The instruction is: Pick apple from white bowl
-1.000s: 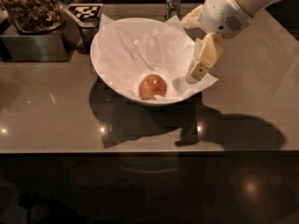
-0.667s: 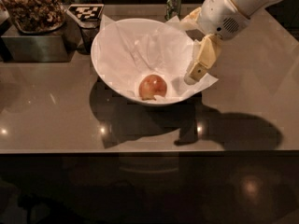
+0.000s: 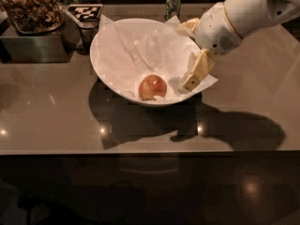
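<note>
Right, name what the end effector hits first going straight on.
Likely the paper lining on the white bowl's wall, just under the end effector at its rim; the apple lies further left.

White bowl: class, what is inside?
Crinkled white paper lines the white bowl; the apple sits on it. The hand hangs at the right rim. The paper hides the bowl's floor.

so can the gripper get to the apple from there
Probably yes: the gripper hangs at the right side of the white bowl, and the apple lies uncovered beside it, only paper lining between.
</note>
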`<action>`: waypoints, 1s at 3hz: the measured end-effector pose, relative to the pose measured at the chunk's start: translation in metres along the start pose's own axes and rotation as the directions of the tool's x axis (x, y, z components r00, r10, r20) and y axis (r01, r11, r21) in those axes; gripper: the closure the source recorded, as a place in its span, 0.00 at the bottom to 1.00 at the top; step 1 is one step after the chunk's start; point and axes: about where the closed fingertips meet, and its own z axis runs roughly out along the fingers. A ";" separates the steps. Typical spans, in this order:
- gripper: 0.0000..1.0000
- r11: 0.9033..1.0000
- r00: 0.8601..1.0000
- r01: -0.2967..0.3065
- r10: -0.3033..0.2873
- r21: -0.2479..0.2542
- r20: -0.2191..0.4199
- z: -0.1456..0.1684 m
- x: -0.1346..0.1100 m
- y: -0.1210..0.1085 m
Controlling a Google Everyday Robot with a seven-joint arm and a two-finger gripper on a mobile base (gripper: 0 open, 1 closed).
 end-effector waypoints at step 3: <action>0.00 0.998 0.997 0.065 -0.063 -0.025 0.048 0.032 -0.007 -0.024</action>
